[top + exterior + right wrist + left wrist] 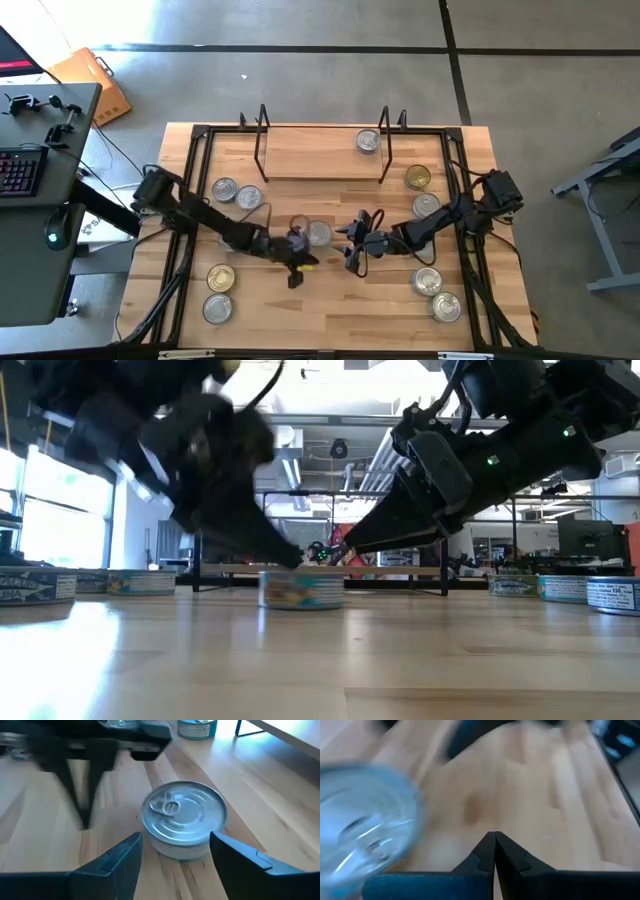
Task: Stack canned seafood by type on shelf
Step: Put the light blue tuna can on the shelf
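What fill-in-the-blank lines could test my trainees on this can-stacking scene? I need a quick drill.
1. The tin on the shelf numbers ____.
2. The right tool has its fingers ____ on either side of a silver-topped tin.
3. The left tool has its fingers ____.
4. The tin just right of the shelf's end has a ____ top.

Missing words: one; open; shut; gold

Left end effector (494,851) pinched closed low mid-table, right end effector (175,851) spread wide facing it
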Controlling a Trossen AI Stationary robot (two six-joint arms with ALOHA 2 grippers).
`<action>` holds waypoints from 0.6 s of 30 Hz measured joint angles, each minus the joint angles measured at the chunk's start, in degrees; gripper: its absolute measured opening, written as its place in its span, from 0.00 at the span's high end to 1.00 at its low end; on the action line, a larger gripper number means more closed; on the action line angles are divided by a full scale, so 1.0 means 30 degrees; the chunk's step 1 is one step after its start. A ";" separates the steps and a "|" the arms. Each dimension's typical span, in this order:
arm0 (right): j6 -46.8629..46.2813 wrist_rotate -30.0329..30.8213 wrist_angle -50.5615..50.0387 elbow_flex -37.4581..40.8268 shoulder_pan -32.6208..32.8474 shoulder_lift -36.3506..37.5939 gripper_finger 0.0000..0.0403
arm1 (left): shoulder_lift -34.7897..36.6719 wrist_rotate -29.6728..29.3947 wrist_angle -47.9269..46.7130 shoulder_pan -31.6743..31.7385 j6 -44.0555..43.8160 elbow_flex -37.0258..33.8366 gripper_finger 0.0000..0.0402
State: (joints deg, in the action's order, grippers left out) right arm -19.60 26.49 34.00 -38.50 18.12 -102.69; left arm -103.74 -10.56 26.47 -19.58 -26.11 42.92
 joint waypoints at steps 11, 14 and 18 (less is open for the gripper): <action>-0.2787 0.3361 -0.3147 0.0000 0.0965 0.0000 0.44 | -0.0066 -0.3961 -0.6607 -0.0323 0.8133 0.3524 0.96; -0.2956 0.3332 -0.3198 0.0000 0.1203 0.0000 0.44 | -0.0088 -0.2621 -0.8025 -0.0053 1.1607 0.3498 0.91; -0.2963 0.3328 -0.3206 0.0000 0.1414 0.0000 0.44 | -0.0088 -0.3392 -0.8974 0.0187 1.2740 0.3495 0.88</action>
State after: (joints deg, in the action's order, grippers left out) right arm -28.49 36.48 24.38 -38.50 22.36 -102.69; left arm -104.01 -20.74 -0.45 -19.02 12.11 53.41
